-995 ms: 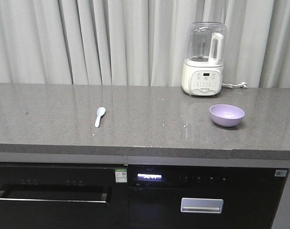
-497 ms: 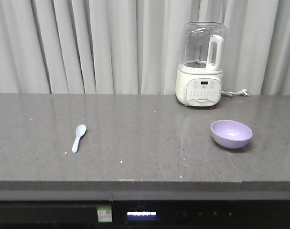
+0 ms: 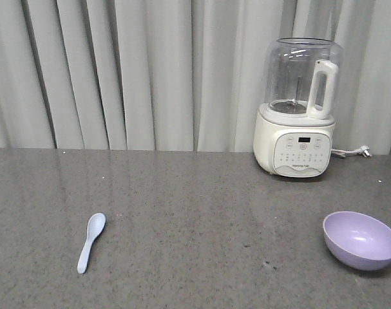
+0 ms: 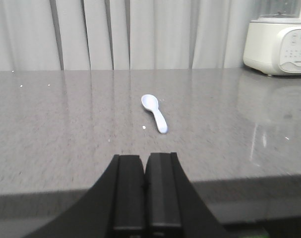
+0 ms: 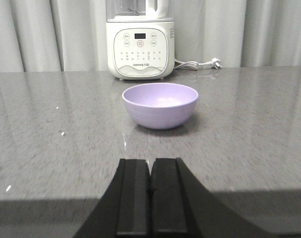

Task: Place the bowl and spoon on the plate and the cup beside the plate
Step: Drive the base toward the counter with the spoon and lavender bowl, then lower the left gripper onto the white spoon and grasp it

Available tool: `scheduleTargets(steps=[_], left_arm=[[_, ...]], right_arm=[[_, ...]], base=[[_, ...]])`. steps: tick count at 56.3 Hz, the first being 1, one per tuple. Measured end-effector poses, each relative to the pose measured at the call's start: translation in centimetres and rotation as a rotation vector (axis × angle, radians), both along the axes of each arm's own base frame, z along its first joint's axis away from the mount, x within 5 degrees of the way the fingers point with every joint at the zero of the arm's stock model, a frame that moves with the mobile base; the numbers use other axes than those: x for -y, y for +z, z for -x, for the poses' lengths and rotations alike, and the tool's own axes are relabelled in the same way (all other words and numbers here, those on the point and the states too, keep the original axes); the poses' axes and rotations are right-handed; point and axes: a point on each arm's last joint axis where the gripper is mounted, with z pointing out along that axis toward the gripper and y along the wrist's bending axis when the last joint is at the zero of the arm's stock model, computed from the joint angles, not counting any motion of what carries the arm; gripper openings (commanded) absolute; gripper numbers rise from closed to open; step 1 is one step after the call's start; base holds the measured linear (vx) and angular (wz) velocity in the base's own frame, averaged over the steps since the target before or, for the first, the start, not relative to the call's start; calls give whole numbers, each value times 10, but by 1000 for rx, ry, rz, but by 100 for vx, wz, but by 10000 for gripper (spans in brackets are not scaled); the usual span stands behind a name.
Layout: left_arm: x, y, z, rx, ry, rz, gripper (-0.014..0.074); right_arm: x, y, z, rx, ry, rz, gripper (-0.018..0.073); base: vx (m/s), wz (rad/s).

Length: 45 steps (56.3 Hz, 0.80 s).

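— What takes up most of the room from where you stand?

— The pale pleated curtain [image 3: 150,71] across the whole back, and below it the grey speckled tabletop [image 3: 201,219]. A white blender [image 3: 299,109] with a clear jug stands upright at about 2 o'clock on it, close to the curtain, with its cord and plug [image 3: 353,152] lying just to its right.

— And the bowl?

— The lavender bowl [image 3: 361,240] sits upright at about 4 o'clock, in front of the blender and apart from it. Seen from the right wrist it is dead ahead at 12 o'clock, with the blender straight behind it.

— What are the arms doing?

— The right pincer [image 5: 150,162] hangs low at the near edge, its two black fingers clenched against each other with nothing between them. The left pincer [image 4: 145,159] is clenched the same way, also gripping nothing.

— Where is the spoon?

— The little white spoon [image 3: 91,241] lies flat at about 8 o'clock, well apart from the bowl, scoop end pointing towards the curtain. From the left pincer it lies near 12 o'clock, out on open tabletop, touching nothing else.
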Motion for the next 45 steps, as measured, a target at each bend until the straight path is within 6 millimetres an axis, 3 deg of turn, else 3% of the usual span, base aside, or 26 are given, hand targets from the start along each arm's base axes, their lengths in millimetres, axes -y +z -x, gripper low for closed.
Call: scheduleTargets(steps=[20, 45], left_arm=[[0, 0, 0, 0, 0, 0, -3], [0, 0, 0, 0, 0, 0, -3]], right_arm=[[0, 0, 0, 0, 0, 0, -8], [0, 0, 0, 0, 0, 0, -8]], base=[[30, -4], [9, -2]])
